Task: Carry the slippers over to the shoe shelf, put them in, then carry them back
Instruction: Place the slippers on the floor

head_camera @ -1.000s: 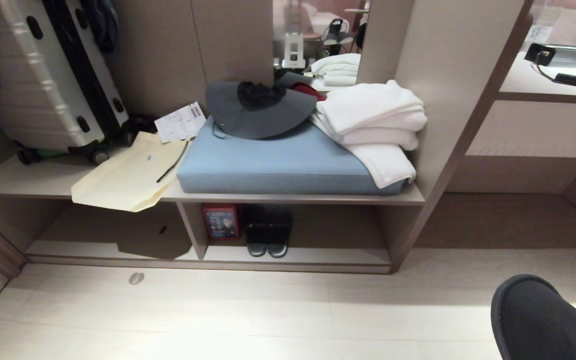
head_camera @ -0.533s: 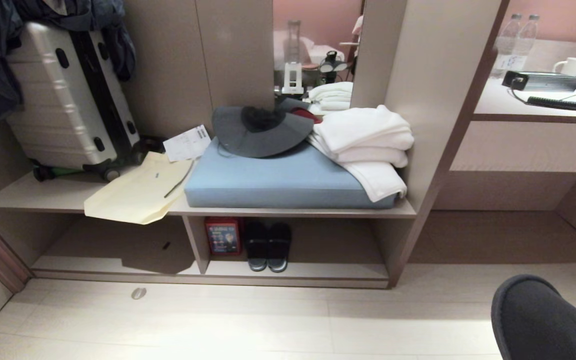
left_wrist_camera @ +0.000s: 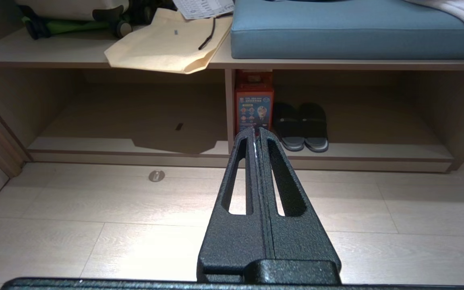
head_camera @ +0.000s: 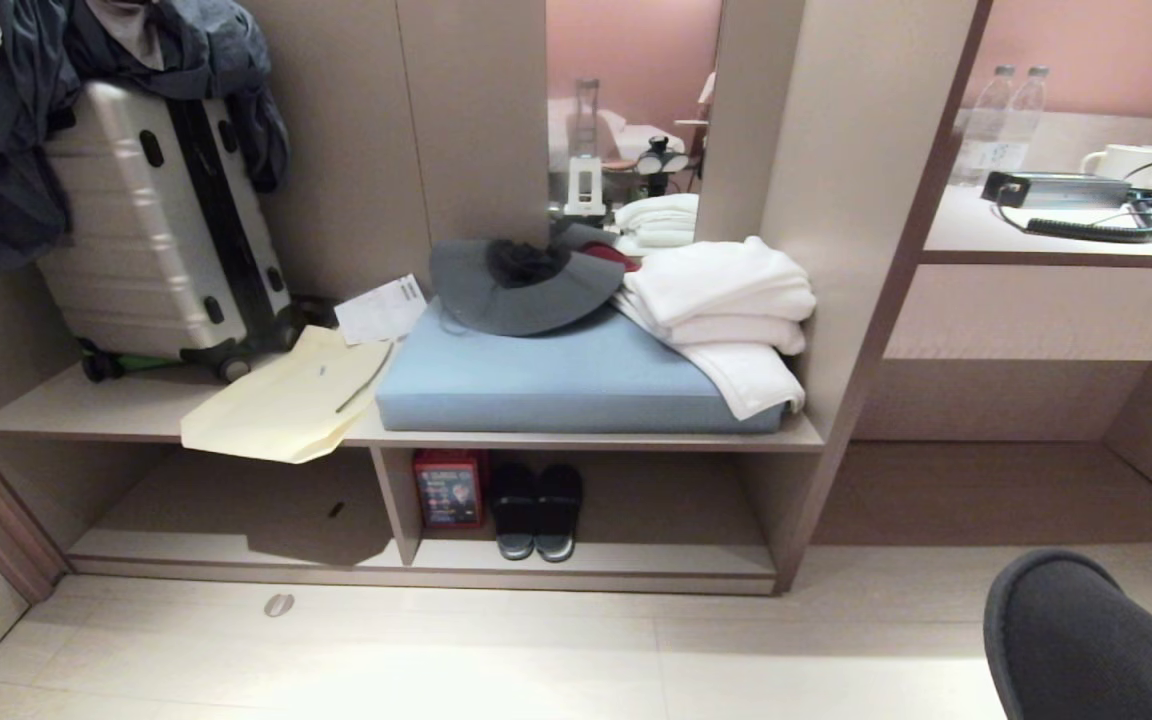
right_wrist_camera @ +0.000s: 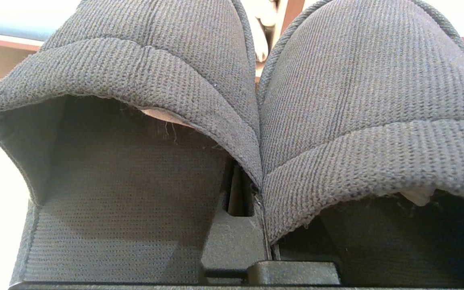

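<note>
The slippers [right_wrist_camera: 232, 100], a grey ribbed-fabric pair, lie side by side over my right gripper [right_wrist_camera: 256, 193], which is shut on their inner edges where they meet. Its fingertips are hidden under the fabric. In the head view the slippers' toes [head_camera: 1076, 640] show at the bottom right, above the floor and short of the unit. The shoe shelf [head_camera: 636, 560] is the low cubby under the bench, also seen ahead in the left wrist view [left_wrist_camera: 377, 151]. My left gripper [left_wrist_camera: 256, 131] is shut and empty, held above the floor and pointing at the cubby.
A darker pair of slippers [head_camera: 536, 510] and a red box [head_camera: 448, 490] stand at the cubby's left end. On the bench above lie a blue cushion [head_camera: 576, 385], white towels [head_camera: 726, 300], a hat, a cream bag [head_camera: 281, 410] and a suitcase [head_camera: 156, 230]. A desk [head_camera: 1066, 235] is at the right.
The whole head view has shifted: the shelf unit sits lower and slightly smaller in the picture, with more wall and desk showing. The slippers keep the same corner; neither arm has moved.
</note>
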Controlling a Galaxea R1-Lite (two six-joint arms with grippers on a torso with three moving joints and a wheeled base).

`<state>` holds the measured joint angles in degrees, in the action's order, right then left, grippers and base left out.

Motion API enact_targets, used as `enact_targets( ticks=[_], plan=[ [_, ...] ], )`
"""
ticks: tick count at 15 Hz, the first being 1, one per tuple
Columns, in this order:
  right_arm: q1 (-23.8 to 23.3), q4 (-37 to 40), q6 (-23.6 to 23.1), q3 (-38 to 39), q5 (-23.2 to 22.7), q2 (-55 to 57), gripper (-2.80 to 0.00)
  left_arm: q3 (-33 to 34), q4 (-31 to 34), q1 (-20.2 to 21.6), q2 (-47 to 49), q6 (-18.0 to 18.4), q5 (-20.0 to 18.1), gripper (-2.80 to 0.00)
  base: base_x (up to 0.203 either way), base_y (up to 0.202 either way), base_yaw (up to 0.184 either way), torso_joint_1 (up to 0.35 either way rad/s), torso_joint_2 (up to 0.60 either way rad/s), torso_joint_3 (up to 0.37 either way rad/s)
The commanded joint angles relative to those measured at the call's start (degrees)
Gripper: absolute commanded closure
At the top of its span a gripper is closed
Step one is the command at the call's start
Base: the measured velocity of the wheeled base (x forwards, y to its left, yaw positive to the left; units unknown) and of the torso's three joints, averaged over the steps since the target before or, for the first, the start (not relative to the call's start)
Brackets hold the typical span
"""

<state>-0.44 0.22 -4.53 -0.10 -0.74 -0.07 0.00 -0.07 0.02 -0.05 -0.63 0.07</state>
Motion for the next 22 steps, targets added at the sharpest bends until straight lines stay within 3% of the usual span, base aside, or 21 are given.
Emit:
enact_targets(
  ticks=[1, 22],
  plan=[
    [0.0, 0.04, -0.04, 0.01, -0.05, 0.07, 0.0, 0.09, -0.02, 0.03, -0.01, -0.15, 0.01, 0.0, 0.0, 0.0, 0.0, 0.0, 0.0, 0.0],
    [0.0, 0.04, -0.21, 0.01, -0.05, 0.07, 0.0, 0.09, -0.02, 0.06, 0.05, -0.19, 0.01, 0.0, -0.182, 0.0, 0.001, 0.003, 0.0, 0.003]
  ],
)
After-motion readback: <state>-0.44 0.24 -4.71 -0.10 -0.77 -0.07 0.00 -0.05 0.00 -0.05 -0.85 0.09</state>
